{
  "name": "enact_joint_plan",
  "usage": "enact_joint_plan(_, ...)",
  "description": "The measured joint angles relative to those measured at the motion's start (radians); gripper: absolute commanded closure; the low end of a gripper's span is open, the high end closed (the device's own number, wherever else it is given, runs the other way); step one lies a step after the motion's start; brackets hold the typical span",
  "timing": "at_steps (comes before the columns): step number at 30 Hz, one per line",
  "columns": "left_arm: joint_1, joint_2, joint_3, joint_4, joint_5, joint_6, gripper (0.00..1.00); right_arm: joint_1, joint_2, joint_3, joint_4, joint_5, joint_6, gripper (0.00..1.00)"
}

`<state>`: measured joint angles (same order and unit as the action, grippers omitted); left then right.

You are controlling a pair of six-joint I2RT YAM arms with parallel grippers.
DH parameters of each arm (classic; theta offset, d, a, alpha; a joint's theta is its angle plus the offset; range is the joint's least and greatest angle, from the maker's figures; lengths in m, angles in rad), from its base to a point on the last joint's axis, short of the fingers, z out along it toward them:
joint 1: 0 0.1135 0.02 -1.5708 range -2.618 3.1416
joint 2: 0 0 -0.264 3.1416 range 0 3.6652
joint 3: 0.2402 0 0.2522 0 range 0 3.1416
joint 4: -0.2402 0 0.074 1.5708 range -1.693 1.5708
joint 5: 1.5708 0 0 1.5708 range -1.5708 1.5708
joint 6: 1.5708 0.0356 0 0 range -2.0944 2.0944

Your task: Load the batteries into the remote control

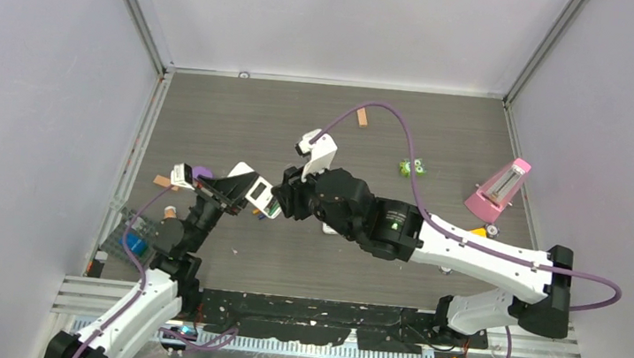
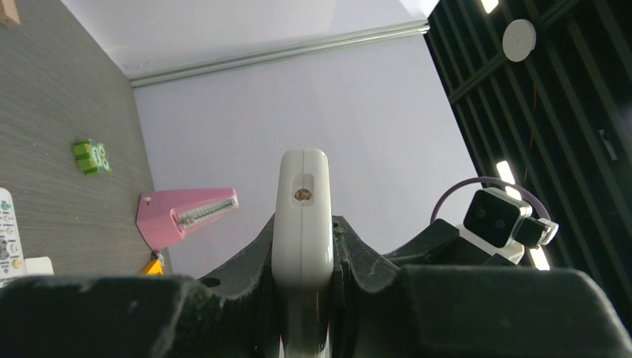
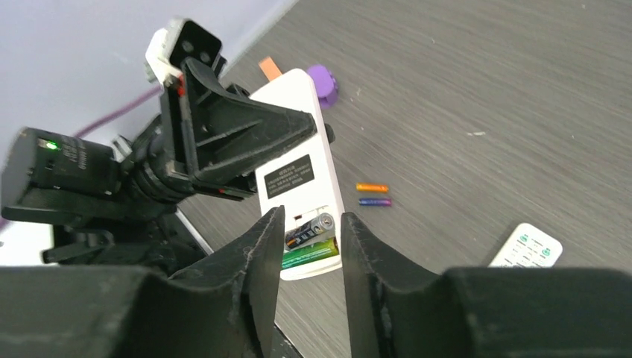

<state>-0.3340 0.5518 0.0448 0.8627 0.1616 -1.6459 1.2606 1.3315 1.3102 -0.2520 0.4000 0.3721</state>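
Observation:
My left gripper (image 2: 302, 250) is shut on the long white remote control (image 2: 302, 216) and holds it above the table; the gripper (image 1: 237, 190) and the remote (image 1: 256, 192) also show in the top view. In the right wrist view the remote's labelled back (image 3: 298, 175) faces the camera, and its open compartment holds a dark cell (image 3: 313, 227) lying tilted over a green one (image 3: 309, 252). My right gripper (image 3: 311, 224) is open just in front of that compartment, its jaws either side of it. The orange battery (image 3: 371, 187) and the blue-purple battery (image 3: 374, 201) lie side by side on the table.
A second white remote (image 3: 525, 247) lies on the table to the right. A pink metronome (image 1: 499, 187) stands at the right edge, with a small green toy (image 1: 413, 166) near it. A tan block (image 1: 362, 117) lies at the back and a purple piece (image 1: 202, 172) behind the left gripper.

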Motion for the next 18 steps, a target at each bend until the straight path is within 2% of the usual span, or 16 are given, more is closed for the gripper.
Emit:
enact_joint_plan(7, 0.000, 0.040, 0.000, 0.012, 0.015, 0.000, 1.00, -0.008, 0.065, 0.007, -0.053, -0.021, 0.004, 0.84)
enact_joint_plan(14, 0.000, 0.057, 0.000, 0.023, 0.019, -0.001, 1.00, -0.011, 0.072, 0.010, -0.064, -0.046, 0.003, 0.86)
enact_joint_plan(16, 0.000, 0.062, 0.000, 0.024, 0.019, -0.001, 1.00, -0.011, 0.072, 0.011, -0.068, -0.048, 0.003, 0.85)
enact_joint_plan(18, 0.000, 0.066, 0.001, 0.024, 0.019, -0.002, 1.00, -0.012, 0.072, 0.013, -0.077, -0.047, 0.004, 0.79)
